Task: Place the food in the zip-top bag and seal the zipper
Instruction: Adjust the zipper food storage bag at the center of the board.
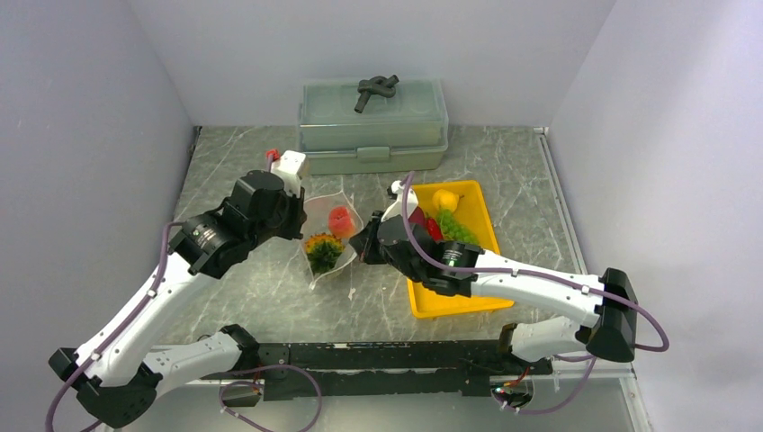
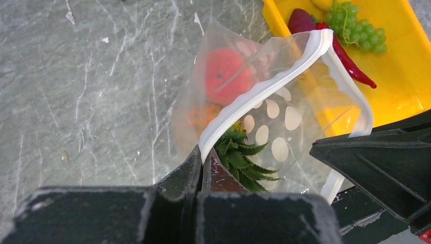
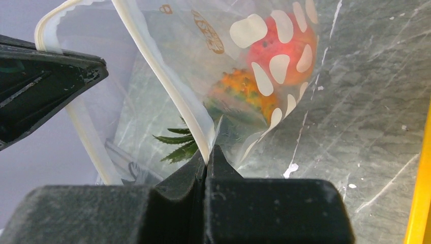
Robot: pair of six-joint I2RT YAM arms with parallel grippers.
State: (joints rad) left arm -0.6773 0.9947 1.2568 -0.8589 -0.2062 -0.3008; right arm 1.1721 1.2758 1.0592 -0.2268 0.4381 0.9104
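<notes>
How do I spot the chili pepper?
Look in the yellow rectangular plastic tray, right of the clear plastic bag. Beside the bunch of green grapes and the purple eggplant lies the chili. It's the only long, thin, pointy red thing there.

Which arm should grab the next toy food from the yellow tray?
Probably right. The right gripper sits just beside the yellow tray with the grapes; the left gripper is across the zip-top bag. Both pinch its zipper, so right must let go first.

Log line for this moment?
left gripper: shut on zipper | right gripper: shut on zipper | bag: mouth open | in bag: peach, pineapple | in tray: eggplant, chili, grapes, lemon
</notes>
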